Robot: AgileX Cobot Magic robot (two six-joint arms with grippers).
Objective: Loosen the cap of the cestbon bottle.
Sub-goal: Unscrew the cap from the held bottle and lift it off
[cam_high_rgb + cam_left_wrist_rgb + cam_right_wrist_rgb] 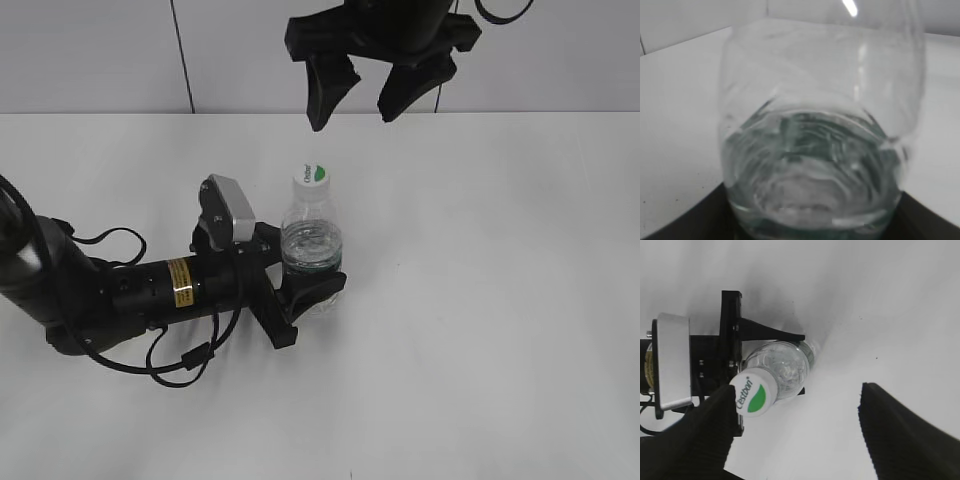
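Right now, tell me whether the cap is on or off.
On: the cap sits atop the cestbon bottle neck.

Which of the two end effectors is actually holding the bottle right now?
The left end effector, low on the table, is clamped around the bottle. The right end effector hangs open above, touching neither bottle nor cap.

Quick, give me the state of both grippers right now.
Left gripper: closed around the lower body of the Cestbon bottle, holding it upright on the table.
Right gripper: open, holding nothing, above the cap.
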